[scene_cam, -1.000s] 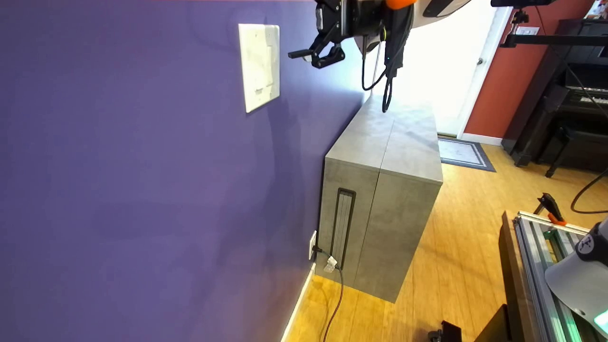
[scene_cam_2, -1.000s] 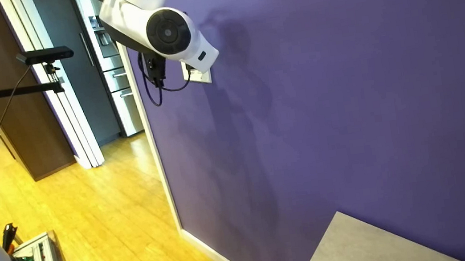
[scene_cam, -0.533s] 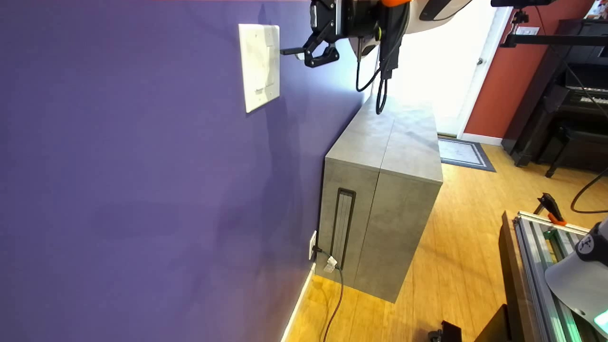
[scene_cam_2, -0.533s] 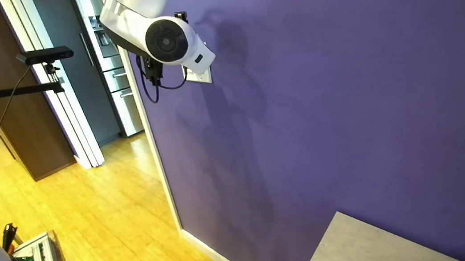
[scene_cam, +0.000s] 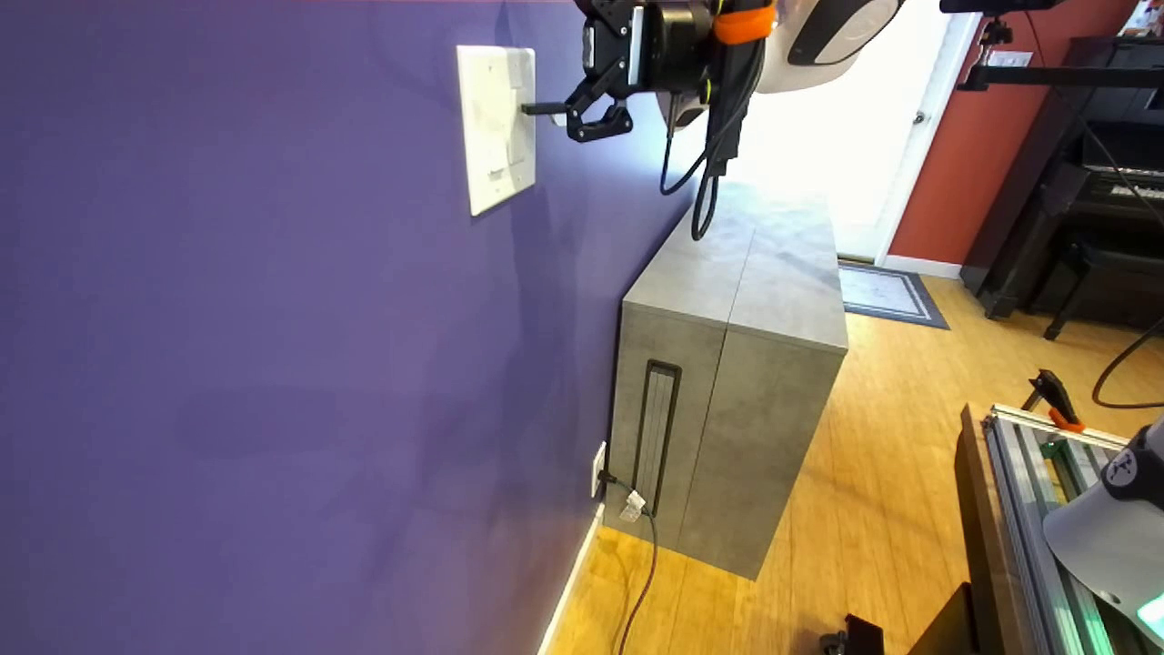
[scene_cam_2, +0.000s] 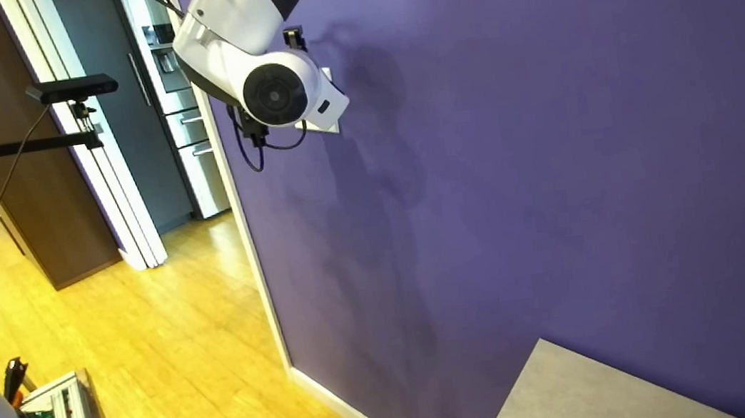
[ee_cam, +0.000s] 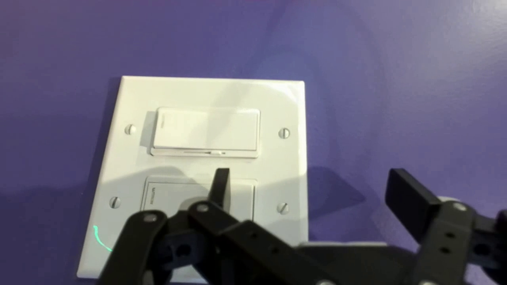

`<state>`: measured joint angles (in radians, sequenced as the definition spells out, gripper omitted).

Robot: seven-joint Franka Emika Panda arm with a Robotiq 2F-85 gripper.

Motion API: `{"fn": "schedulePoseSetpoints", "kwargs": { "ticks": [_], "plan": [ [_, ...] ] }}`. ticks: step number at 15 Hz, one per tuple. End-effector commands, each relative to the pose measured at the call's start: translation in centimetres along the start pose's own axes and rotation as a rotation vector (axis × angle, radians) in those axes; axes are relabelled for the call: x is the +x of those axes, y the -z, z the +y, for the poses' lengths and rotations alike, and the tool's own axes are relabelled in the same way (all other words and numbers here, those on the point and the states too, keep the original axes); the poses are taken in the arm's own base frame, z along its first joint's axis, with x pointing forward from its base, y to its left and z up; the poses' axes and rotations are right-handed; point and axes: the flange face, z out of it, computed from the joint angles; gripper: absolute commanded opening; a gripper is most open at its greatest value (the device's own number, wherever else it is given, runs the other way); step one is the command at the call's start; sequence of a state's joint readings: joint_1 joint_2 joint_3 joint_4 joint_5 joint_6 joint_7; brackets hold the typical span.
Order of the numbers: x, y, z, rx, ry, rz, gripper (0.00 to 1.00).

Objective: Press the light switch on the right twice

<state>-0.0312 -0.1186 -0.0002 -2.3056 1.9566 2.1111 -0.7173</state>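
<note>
A white wall plate (ee_cam: 277, 170) with two switches shows turned sideways in the wrist view; it also shows in both exterior views (scene_cam: 482, 118) (scene_cam_2: 327, 74). The right-hand light switch (ee_cam: 170, 196) is the lower one in the wrist view, partly hidden by my finger and shaded grey. It also shows in an exterior view (scene_cam: 519, 141). Its left-hand twin (ee_cam: 206, 128) is beside it there. My gripper (ee_cam: 309, 174) is open and empty. One fingertip is in front of the right-hand switch; whether it touches I cannot tell. The other finger is beyond the plate's edge, in front of bare wall.
The purple wall (scene_cam: 318, 364) surrounds the plate. A grey cabinet (scene_cam: 746, 282) stands against the wall below the arm. Black cables (scene_cam: 705, 200) hang from my wrist. A power cord (scene_cam: 653, 546) runs from a low outlet to the floor.
My gripper has moved toward the wall, rising slightly and then lowering. Its visible fingertip was apart from the plate and now overlaps it at the right-hand switch. The fingers have stayed open.
</note>
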Motion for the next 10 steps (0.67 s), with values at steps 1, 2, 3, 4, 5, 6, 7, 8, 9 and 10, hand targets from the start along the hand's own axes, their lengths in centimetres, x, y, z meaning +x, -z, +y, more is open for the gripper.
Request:
{"fn": "schedulePoseSetpoints", "kwargs": {
  "ticks": [1, 2, 3, 4, 5, 6, 7, 8, 9, 10],
  "plan": [
    [0.2, -0.4, 0.1, 0.081, 0.030, 0.015, 1.00],
    [0.3, -0.5, 0.3, 0.091, 0.038, 0.018, 1.00],
    [0.4, -0.6, 0.4, 0.096, 0.049, 0.017, 1.00],
    [0.3, -0.5, 0.6, 0.088, 0.053, 0.009, 1.00],
    [0.1, -0.2, 0.8, 0.036, 0.035, -0.014, 1.00],
    [0.0, 0.3, 0.6, -0.006, 0.025, -0.017, 1.00],
    [0.1, 0.7, 0.0, -0.032, 0.032, -0.018, 1.00],
    [0.2, 1.3, -1.1, -0.056, 0.042, -0.020, 1.00],
    [0.2, 2.3, -2.8, -0.079, 0.038, -0.036, 1.00],
    [0.5, 3.2, -4.3, -0.130, 0.057, -0.043, 1.00]
  ]
}}
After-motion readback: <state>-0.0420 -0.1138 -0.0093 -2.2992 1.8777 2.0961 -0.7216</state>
